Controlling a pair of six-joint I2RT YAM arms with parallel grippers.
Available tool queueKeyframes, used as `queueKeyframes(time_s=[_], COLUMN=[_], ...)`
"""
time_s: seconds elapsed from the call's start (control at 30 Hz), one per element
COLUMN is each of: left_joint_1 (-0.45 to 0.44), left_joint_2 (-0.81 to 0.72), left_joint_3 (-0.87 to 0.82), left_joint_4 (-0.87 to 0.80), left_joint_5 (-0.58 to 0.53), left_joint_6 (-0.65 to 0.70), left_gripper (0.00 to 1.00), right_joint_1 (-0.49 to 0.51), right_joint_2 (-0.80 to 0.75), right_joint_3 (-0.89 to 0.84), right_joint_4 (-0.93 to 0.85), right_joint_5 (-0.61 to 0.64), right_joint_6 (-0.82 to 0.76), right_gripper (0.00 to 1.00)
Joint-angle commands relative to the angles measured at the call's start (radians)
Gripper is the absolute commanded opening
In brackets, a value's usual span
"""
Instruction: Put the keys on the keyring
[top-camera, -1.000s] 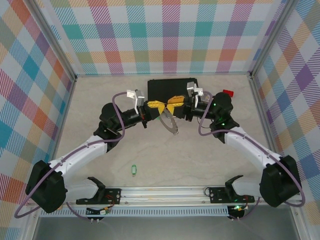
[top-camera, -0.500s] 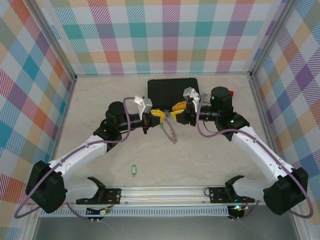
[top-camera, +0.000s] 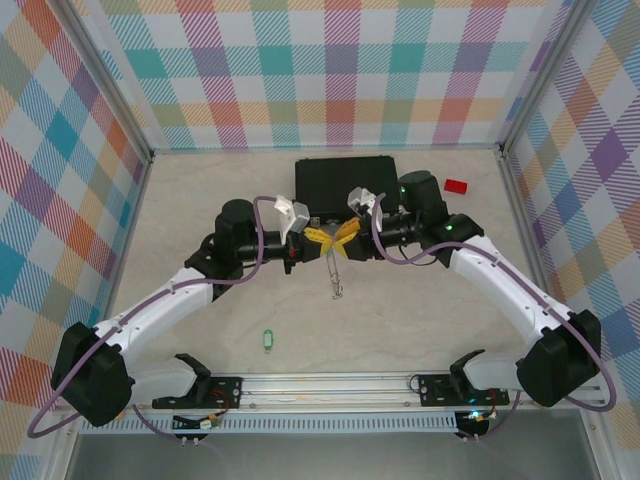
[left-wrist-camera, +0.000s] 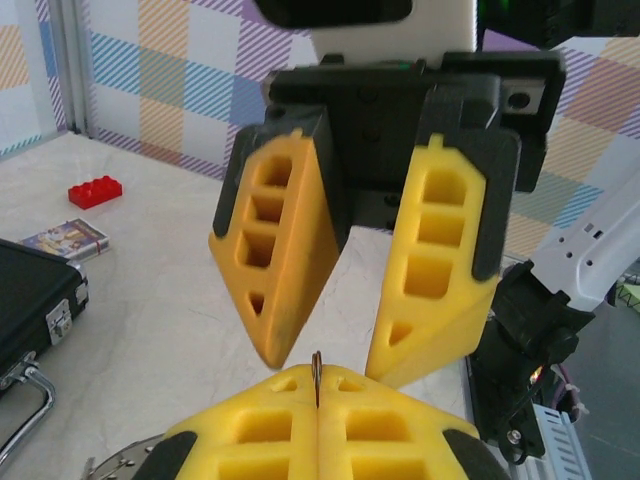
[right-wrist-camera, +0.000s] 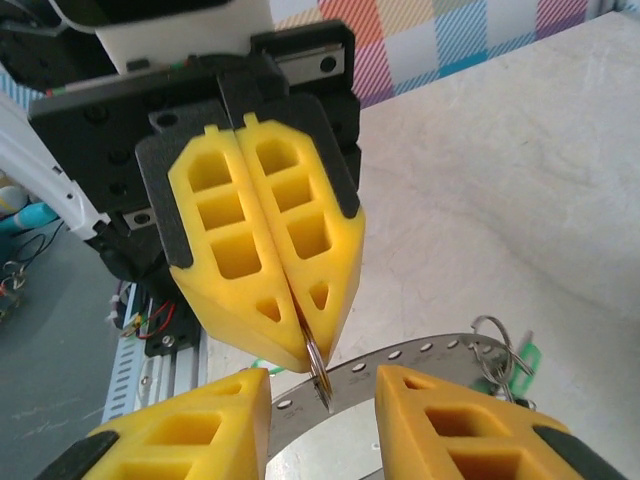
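Since the earlier frames, both grippers have been lowered a little, still set tip to tip, and the large, thin, flat grey metal keyring (right-wrist-camera: 425, 352), shown before as a tilted oval, is now hung nearly edge-on just below both sets of fingertips. The left gripper's yellow foam fingers are pressed together and are clamped on a small wire ring, a sliver of metal being seen between their tips. The right gripper's fingers are held apart, with one tip on either side of that ring; no contact with the metal can be made out and nothing is gripped by them. The task is judged to be partly done. One small key with an oblong bright-green plastic tag (right-wrist-camera: 527, 353) appears to be hung already from the keyring by a small wire loop, on the far side of the hoop from the clamped ring. The second bright-green-tagged key (top-camera: 267, 341) is left flat on the table, well apart from both grippers and on the side towards the arm bases. It has yet to be picked up and threaded on.
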Motion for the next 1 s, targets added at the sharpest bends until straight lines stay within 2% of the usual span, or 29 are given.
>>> queueKeyframes(time_s=[0.0, 0.23, 0.47, 0.63, 0.77, 0.9, 0.97], left_joint_1=[0.011, 0.01, 0.011, 0.01, 0.009, 0.009, 0.009], left_joint_2=[-0.014, -0.005, 0.003, 0.007, 0.011, 0.014, 0.014], left_joint_3=[0.047, 0.052, 0.052, 0.054, 0.058, 0.057, 0.056], left_joint_4=[-0.006, 0.001, -0.003, -0.002, 0.004, 0.017, 0.024], left_joint_5=[0.047, 0.065, 0.064, 0.069, 0.074, 0.073, 0.075], left_joint_6=[0.019, 0.009, 0.01, 0.007, -0.001, -0.011, -0.018], left_gripper=[0.0, 0.0, 0.0, 0.0, 0.0, 0.0, 0.0], right_joint_1=[0.009, 0.015, 0.015, 0.014, 0.015, 0.015, 0.017], right_joint_2=[0.016, 0.04, 0.009, -0.024, -0.024, -0.011, -0.005], right_joint_3=[0.027, 0.037, 0.019, -0.011, -0.019, -0.018, -0.018], right_joint_4=[-0.042, -0.055, -0.013, 0.036, 0.053, 0.058, 0.063], right_joint_5=[-0.049, -0.057, -0.042, -0.045, -0.083, -0.107, -0.114], right_joint_6=[-0.046, -0.05, -0.048, -0.044, -0.035, -0.025, -0.017], right_gripper=[0.32, 0.24, 0.24, 0.22, 0.16, 0.0, 0.0])
